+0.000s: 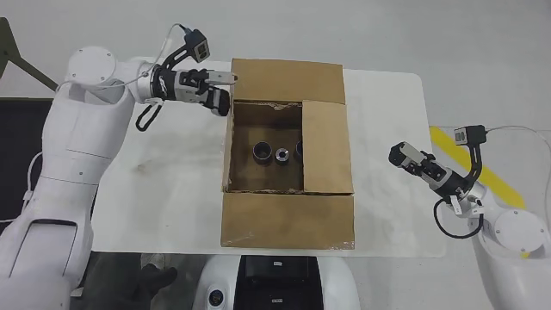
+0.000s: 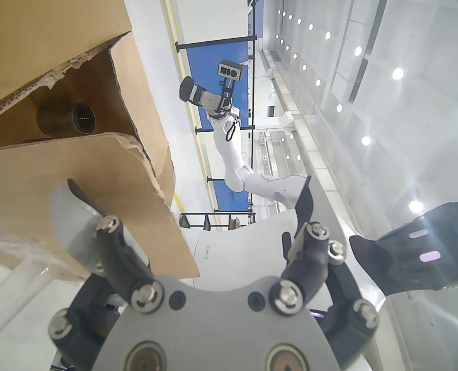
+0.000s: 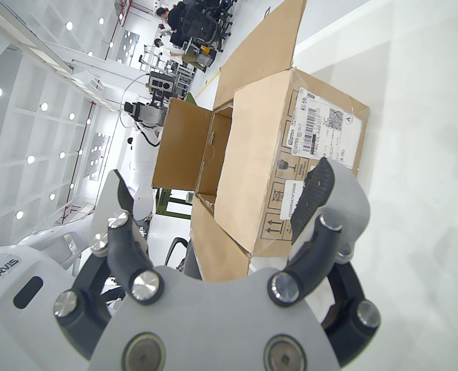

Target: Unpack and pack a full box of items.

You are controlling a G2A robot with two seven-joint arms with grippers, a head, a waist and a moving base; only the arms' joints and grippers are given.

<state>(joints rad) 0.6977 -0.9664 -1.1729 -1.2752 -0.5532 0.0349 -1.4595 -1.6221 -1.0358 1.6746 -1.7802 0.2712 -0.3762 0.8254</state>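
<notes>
My left pincer (image 1: 222,93) has its fingers spread with nothing between them. It hangs just beside the far left corner of the open brown cardboard box (image 1: 288,220), at about 10 o'clock from the box's middle. In its wrist view one finger (image 2: 74,210) is close against the upright side flap (image 2: 97,179), though I can't tell whether they touch. My right pincer (image 1: 398,155) is also spread and empty, well apart from the box at 3 o'clock.

The box sits mid-way on the white table (image 1: 387,103). Its 12 and 6 o'clock flaps are laid flat, and the 3 o'clock flap (image 1: 327,146) is folded in over part of the opening. On the floor of the box I make out three small dark metal cylinders (image 1: 262,151), close together.

I judge the closing as under way. With the cylinders inside and nothing of theirs on the table, the repacking is done, and only closing the flaps remains.
</notes>
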